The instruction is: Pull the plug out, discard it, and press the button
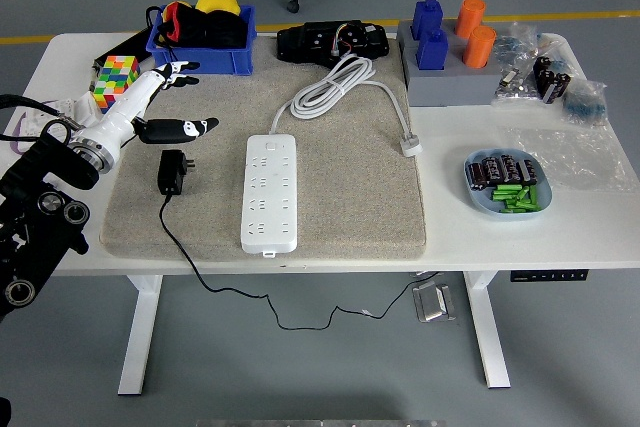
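Single head cam; high, looks fwd/down over whole table (560, 237).

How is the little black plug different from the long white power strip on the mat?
The small black plug adapter is dark and stubby; the long white power strip is pale and much longer. The plug trails a thin black cord off the table's front edge; the strip has a thick white cable coiled behind it. The plug lies left of the strip, apart from it. Both rest on the beige mat.
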